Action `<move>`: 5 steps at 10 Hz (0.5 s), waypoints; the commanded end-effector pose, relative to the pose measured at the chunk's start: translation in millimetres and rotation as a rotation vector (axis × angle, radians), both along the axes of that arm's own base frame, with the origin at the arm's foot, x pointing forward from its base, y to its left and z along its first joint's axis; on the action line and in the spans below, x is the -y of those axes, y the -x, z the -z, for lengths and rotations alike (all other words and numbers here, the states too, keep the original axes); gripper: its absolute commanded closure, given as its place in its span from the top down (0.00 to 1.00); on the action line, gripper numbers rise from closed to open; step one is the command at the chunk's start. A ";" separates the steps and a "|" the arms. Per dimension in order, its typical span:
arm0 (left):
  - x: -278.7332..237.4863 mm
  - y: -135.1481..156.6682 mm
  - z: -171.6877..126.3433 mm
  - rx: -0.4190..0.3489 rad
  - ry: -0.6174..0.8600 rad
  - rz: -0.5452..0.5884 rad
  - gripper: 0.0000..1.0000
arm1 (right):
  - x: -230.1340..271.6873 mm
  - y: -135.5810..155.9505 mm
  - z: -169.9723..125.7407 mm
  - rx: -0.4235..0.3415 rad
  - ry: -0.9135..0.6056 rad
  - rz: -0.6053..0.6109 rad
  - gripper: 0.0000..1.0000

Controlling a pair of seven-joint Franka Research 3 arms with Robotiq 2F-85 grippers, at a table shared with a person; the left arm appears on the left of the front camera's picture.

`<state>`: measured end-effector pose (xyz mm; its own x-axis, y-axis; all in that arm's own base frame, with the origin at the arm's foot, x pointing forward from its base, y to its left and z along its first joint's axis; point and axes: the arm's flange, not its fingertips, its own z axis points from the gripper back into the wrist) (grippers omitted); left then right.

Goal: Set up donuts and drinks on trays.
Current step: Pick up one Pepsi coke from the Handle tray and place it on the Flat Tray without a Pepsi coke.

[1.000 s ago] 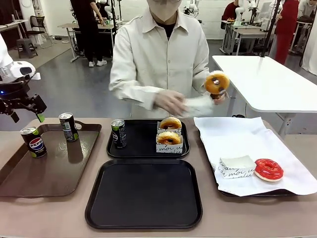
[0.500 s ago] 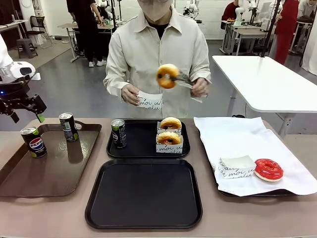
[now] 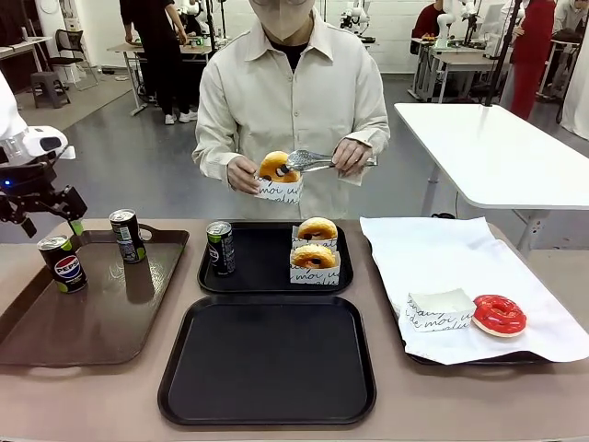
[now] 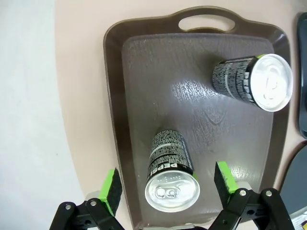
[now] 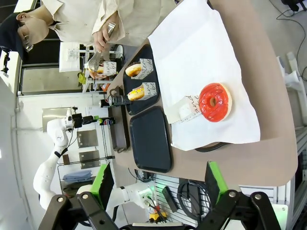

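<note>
Count and pose

Left gripper (image 4: 168, 184) hangs wide open over one of two cans (image 4: 171, 172) on the brown tray (image 4: 144, 96). Right gripper (image 5: 158, 184) gapes wide, high above the table. Third can (image 3: 220, 247) and two donuts (image 3: 315, 256) stand on the farther of two black trays (image 3: 262, 265). A red donut (image 3: 499, 314) lies on paper (image 3: 433, 253), and a fourth sits in the person's hand (image 3: 241, 175).

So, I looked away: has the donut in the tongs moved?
Yes: the donut moved left, from right of the far black tray to in line with its middle.
</note>
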<state>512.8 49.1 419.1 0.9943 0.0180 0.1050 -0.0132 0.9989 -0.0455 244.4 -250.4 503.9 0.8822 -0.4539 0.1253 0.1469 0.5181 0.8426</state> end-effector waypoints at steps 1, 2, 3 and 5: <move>5.7 1.4 12.4 0.003 -0.025 -0.034 1.00 | -0.1 -1.0 0.2 0.029 -0.014 -0.007 1.00; 8.7 -0.9 13.7 -0.015 -0.050 -0.028 1.00 | -0.1 -1.0 0.2 0.029 -0.014 -0.007 1.00; 10.0 4.8 19.3 -0.028 -0.056 -0.024 1.00 | -0.1 -1.0 0.2 0.029 -0.014 -0.007 1.00; 11.7 11.3 22.4 -0.025 -0.080 -0.014 1.00 | -0.1 -1.0 0.2 0.029 -0.014 -0.007 1.00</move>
<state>506.7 39.8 395.4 0.9978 0.0094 0.0649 -0.0089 0.9999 -0.0080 244.4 -250.4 503.9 0.8822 -0.4539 0.1253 0.1469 0.5181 0.8426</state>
